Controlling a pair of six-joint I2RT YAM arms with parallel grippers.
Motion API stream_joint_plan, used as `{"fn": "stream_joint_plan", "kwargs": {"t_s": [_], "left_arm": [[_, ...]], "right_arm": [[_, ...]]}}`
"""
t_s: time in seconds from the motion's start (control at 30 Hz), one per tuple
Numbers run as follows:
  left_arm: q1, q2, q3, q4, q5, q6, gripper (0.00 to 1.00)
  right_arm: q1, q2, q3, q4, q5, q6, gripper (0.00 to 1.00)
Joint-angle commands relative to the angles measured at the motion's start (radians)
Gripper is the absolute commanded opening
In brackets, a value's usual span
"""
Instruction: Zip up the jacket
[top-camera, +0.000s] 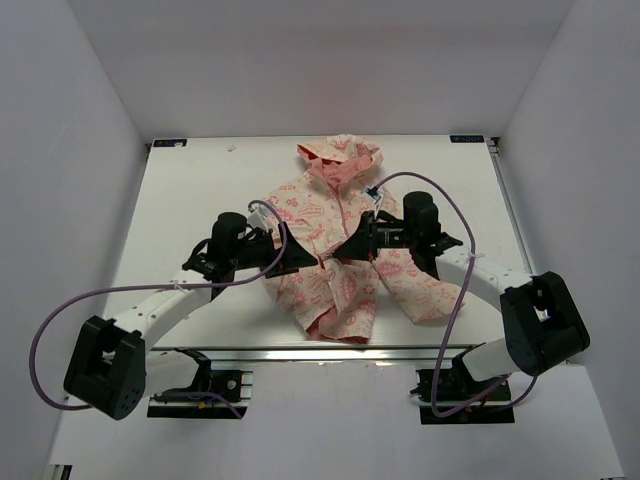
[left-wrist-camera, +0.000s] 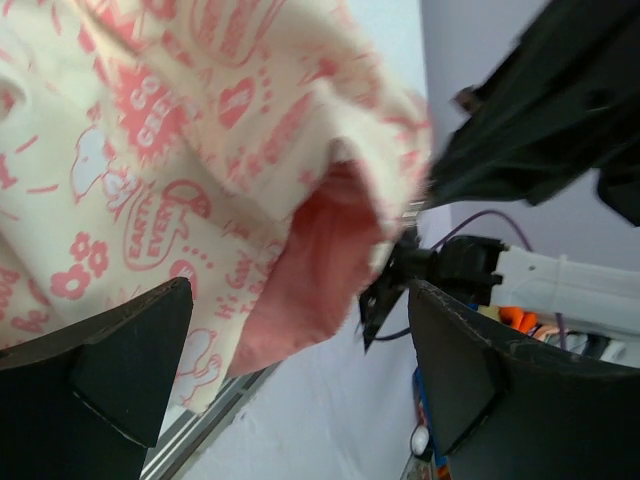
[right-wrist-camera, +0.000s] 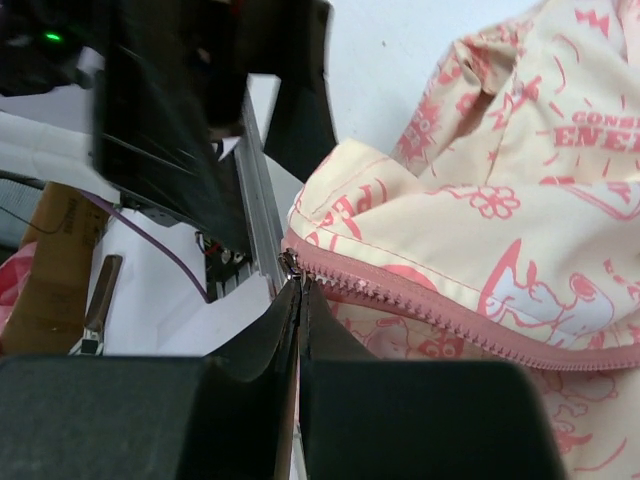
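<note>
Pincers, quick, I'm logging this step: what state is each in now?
Left pincer: open, gripping nothing.
Right pincer: closed on the zipper end of the jacket.

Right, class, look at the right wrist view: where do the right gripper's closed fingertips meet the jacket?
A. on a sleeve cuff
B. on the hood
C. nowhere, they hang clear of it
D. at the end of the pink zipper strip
D: the right gripper is shut, its tips pinching the end of the pink zipper strip on the jacket.
</note>
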Motion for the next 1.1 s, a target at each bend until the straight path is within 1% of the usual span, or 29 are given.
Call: {"fn": "stream_joint_plan", "kwargs": {"t_s": [0.0, 0.03, 0.1, 0.13, 0.2, 0.37, 0.43, 0.6, 0.7, 0.8, 0.83, 0.93, 0.97, 1.07], "left_arm": [[-0.002, -0.091, 0.007, 0.066, -0.030, -0.035, 0.97], [-0.002, -0.127, 0.004, 0.063, -0.047, -0.038, 0.97], [-0.002, -0.148, 0.001, 0.077, -0.078, -0.049, 0.96], [-0.002, -0.151, 0.000, 0.095, -0.072, -0.061, 0.95], [-0.002, -0.138, -0.002, 0.150, -0.043, -0.075, 0.92], [-0.008, -0.072, -0.009, 0.210, 0.002, -0.092, 0.87], [-0.019, -0.058, -0.016, 0.232, 0.000, -0.093, 0.85], [-0.040, -0.020, -0.006, 0.265, 0.002, -0.098, 0.84], [-0.058, 0.014, 0.013, 0.282, 0.008, -0.098, 0.80], [-0.068, 0.036, 0.014, 0.324, 0.023, -0.112, 0.73], [-0.071, 0.048, 0.015, 0.331, 0.029, -0.115, 0.69], [-0.074, 0.060, 0.018, 0.328, 0.031, -0.115, 0.65], [-0.075, 0.060, 0.015, 0.339, 0.031, -0.115, 0.61], [-0.080, 0.060, 0.015, 0.344, 0.017, -0.116, 0.56]], "right_arm": [[0.012, -0.011, 0.035, -0.066, 0.056, -0.059, 0.00], [0.026, -0.018, 0.031, -0.065, 0.059, -0.060, 0.00], [0.041, -0.028, 0.024, -0.079, 0.083, -0.068, 0.00], [0.053, -0.036, 0.022, -0.090, 0.095, -0.076, 0.00], [0.059, -0.041, 0.025, -0.102, 0.114, -0.079, 0.00], [0.069, -0.057, 0.021, -0.081, 0.114, -0.068, 0.00], [0.070, -0.064, 0.018, -0.075, 0.115, -0.065, 0.00], [0.072, -0.062, 0.018, -0.056, 0.109, -0.048, 0.00], [0.073, -0.056, 0.016, -0.047, 0.103, -0.041, 0.00], [0.075, -0.057, 0.015, -0.042, 0.108, -0.037, 0.00], [0.075, -0.057, 0.015, -0.042, 0.117, -0.036, 0.00], [0.076, -0.059, 0.018, -0.039, 0.115, -0.033, 0.00], [0.076, -0.056, 0.018, -0.038, 0.112, -0.033, 0.00], [0.079, -0.056, 0.015, -0.042, 0.109, -0.037, 0.00]]}}
